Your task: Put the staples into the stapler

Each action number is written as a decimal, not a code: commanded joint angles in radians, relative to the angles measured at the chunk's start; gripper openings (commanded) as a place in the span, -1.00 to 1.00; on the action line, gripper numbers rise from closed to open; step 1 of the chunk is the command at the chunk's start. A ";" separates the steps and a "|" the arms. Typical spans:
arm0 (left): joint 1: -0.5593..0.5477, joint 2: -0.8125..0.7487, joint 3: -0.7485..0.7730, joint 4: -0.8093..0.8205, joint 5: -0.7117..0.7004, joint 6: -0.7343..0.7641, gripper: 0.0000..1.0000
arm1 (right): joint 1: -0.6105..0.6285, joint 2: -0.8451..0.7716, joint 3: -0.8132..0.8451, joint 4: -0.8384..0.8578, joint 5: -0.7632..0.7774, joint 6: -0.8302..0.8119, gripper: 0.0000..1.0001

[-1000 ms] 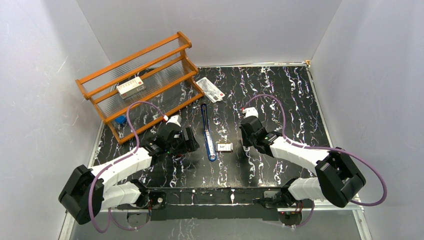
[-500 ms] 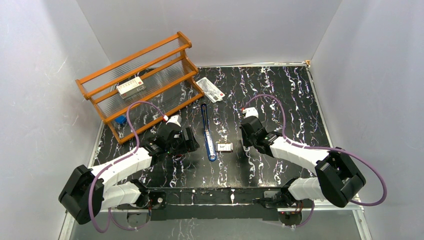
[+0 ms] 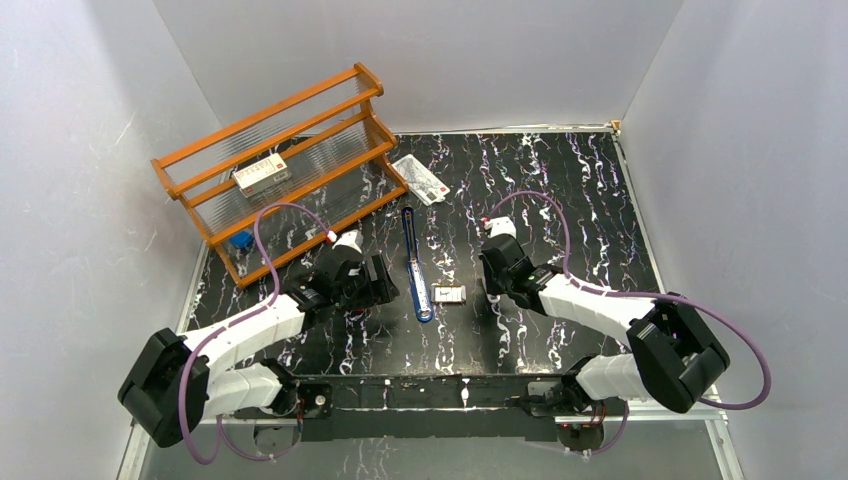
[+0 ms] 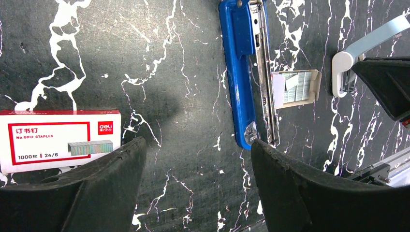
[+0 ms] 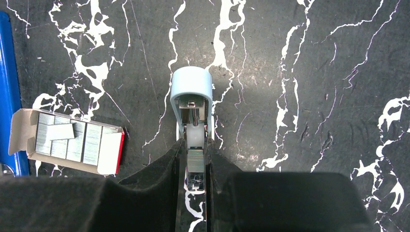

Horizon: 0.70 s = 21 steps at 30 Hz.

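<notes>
At 3 o'clock of the opened stapler (image 3: pixel 414 265): staples tray (image 3: pixel 449 294). Right pincer (image 5: pixel 196 145) clamps a staple strip (image 5: pixel 196 162), left pincer (image 4: pixel 197 145) apart; loading remains.

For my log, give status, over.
Left tool open, empty. Right tool shut on staple strip. Stapler lies open; staples beside it. Nothing in the way.

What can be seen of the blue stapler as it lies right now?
The stapler is long, narrow and of glossy blue plastic. It lies on the black marbled table between the two arms, its length running away from them. It looks swung open, with a silvery metal channel exposed along one side. The open staples tray sits beside that channel, perhaps touching it. Nothing grips the stapler.
</notes>
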 commanded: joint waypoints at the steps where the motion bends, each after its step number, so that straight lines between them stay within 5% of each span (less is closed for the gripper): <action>1: 0.005 -0.002 -0.009 0.008 -0.007 0.000 0.53 | -0.005 0.002 -0.007 0.045 0.004 -0.011 -0.47; 21: 0.005 0.002 -0.009 0.011 -0.005 0.000 0.53 | -0.005 -0.062 -0.045 0.024 -0.025 -0.004 -0.43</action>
